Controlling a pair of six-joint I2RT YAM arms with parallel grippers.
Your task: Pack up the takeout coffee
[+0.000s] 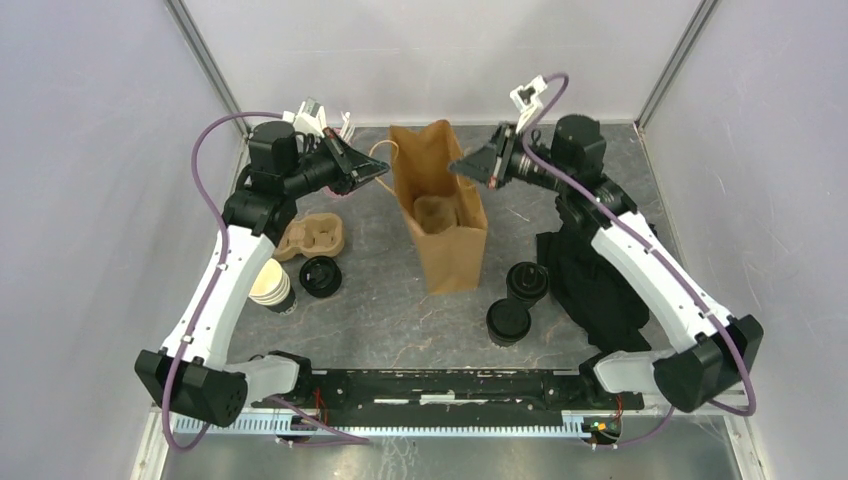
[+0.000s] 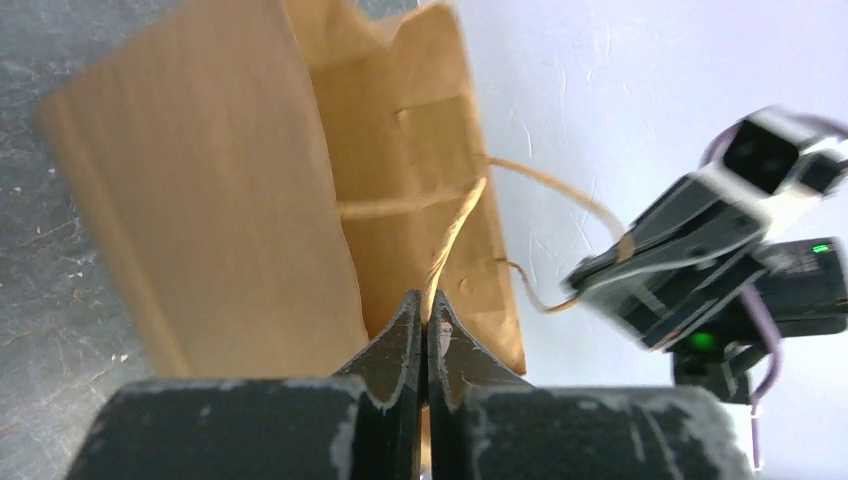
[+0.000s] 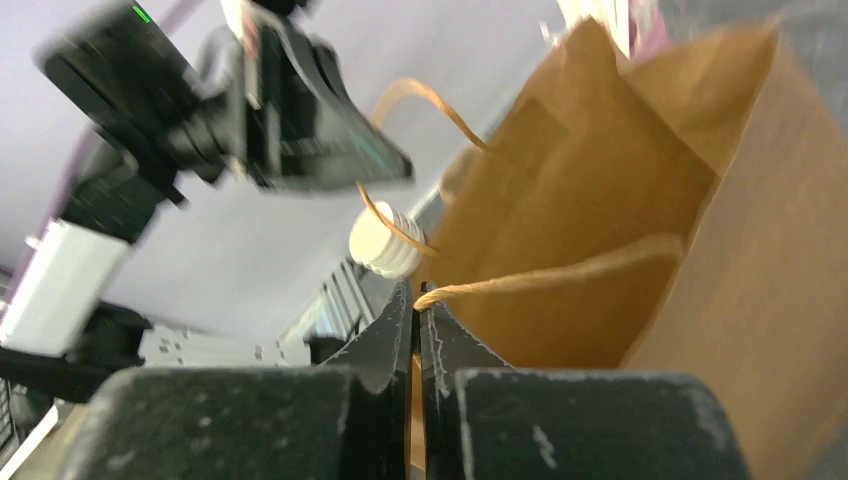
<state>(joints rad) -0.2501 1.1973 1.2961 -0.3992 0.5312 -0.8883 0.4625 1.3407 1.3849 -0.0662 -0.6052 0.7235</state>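
Black-lidded takeout cups (image 1: 510,321) stand on the table near the arm bases, outside the paper bag (image 1: 452,250). Farther back, the left gripper (image 1: 386,169) and right gripper (image 1: 454,165) each pinch a twine handle (image 2: 455,225) tight. Pulling apart too hard could tear a handle or topple the bag.

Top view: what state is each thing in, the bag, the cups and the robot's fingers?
Paper bag: upright, mouth held open.
Left fingers: shut on a bag handle.
Right fingers: shut on the other handle.
Farther dark cup: lidded, standing outside the bag.
Nearer dark cup: lidded, standing outside the bag.
Pale-rimmed cup: no lid.
Cup tray: empty.
Black cloth: crumpled.
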